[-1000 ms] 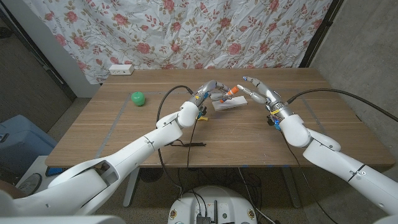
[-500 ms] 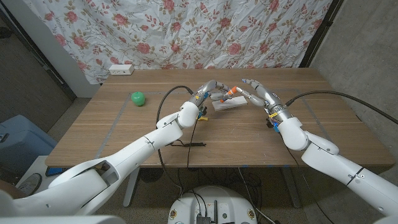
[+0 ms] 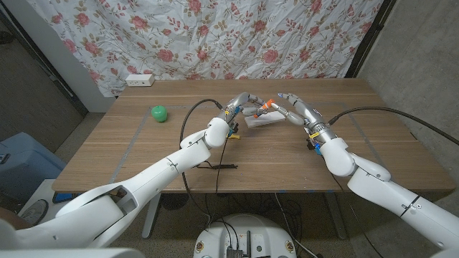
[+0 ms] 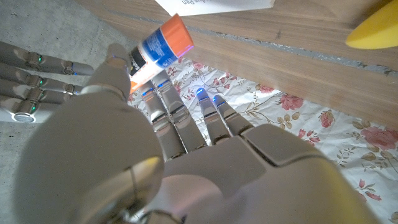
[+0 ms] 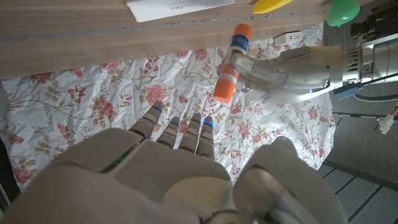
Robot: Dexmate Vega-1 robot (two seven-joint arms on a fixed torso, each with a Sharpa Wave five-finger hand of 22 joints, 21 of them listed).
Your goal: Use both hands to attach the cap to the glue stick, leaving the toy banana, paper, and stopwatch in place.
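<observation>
My left hand (image 3: pixel 240 104) holds the glue stick (image 3: pixel 265 107) above the table's far middle, pinched at its white and blue label. In the right wrist view the glue stick (image 5: pixel 231 61) shows orange at both ends, held by my left hand (image 5: pixel 298 65). In the left wrist view the glue stick (image 4: pixel 160 46) sticks out past my left hand (image 4: pixel 168 155). My right hand (image 3: pixel 297 110) is just right of the stick, fingers spread and reaching toward its orange end, with nothing in them. I cannot tell whether they touch it. No loose cap is in sight.
The white paper (image 3: pixel 264 120) lies on the wooden table (image 3: pixel 143 154) under the hands. The yellow toy banana (image 5: pixel 273 5) lies beside the paper, and a green round object (image 3: pixel 159 113) sits at the left. A white power strip (image 3: pixel 139 79) is at the back edge.
My right hand has barely moved and is still close to the glue stick's orange end. My left hand has stayed in place with the stick.
</observation>
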